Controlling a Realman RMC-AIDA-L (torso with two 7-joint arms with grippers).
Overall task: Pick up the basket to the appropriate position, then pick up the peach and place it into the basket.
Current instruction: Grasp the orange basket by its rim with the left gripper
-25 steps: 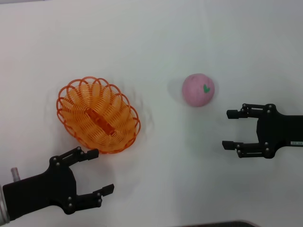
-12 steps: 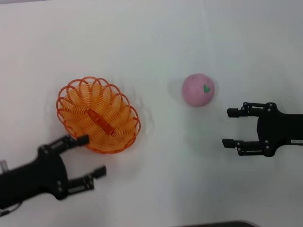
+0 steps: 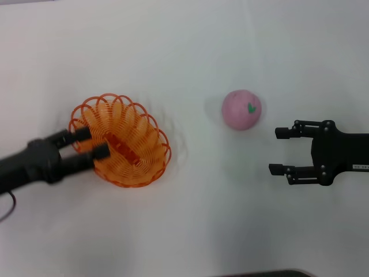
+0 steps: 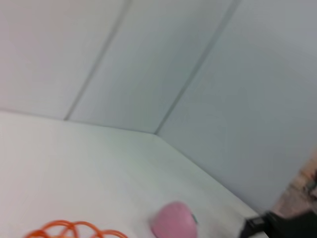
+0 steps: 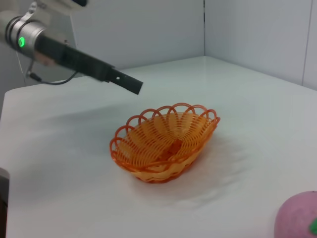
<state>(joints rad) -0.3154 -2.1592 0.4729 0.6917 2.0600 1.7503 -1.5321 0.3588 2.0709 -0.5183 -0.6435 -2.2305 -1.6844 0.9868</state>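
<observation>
The orange wire basket (image 3: 120,140) sits on the white table at the left; it also shows in the right wrist view (image 5: 166,144), and its rim shows in the left wrist view (image 4: 74,230). My left gripper (image 3: 92,143) is open, its fingers spread over the basket's left rim. In the right wrist view the left gripper (image 5: 126,85) hangs above the basket, not touching it. The pink peach (image 3: 241,109) with a green leaf mark lies right of the basket, apart from it. My right gripper (image 3: 277,151) is open and empty, to the right of the peach and nearer the table's front.
The white table (image 3: 190,219) is bare around both things. Grey walls meet behind it in the right wrist view (image 5: 247,29). A dark edge (image 3: 259,273) marks the table's front.
My left arm has swung from the table's front up to the basket, and its open fingers now stand over the left rim. The right gripper, basket and peach have barely moved.
</observation>
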